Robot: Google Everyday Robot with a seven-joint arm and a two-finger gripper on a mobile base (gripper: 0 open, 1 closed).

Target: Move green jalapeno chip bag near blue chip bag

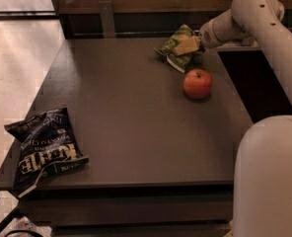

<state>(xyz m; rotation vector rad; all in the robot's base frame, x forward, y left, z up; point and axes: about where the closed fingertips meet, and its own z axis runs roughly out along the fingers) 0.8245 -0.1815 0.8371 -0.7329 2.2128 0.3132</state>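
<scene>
The green jalapeno chip bag [172,46] lies at the far right of the tabletop [126,117], just behind a red apple [197,83]. The blue chip bag [45,149] rests well apart from it at the near left edge. The gripper [189,45] sits on or against the green bag's right side, but whether it has clamped the foil cannot be told. The bag is likely very light, soft and crinkly, so it would give under pressure, and the slick foil could slip from a shallow hold. A firm pinch on a crumpled fold or a sealed end looks safer than squeezing the puffed middle, where the chips could break. Lifting it clear before the crossing should keep it off the apple.
</scene>
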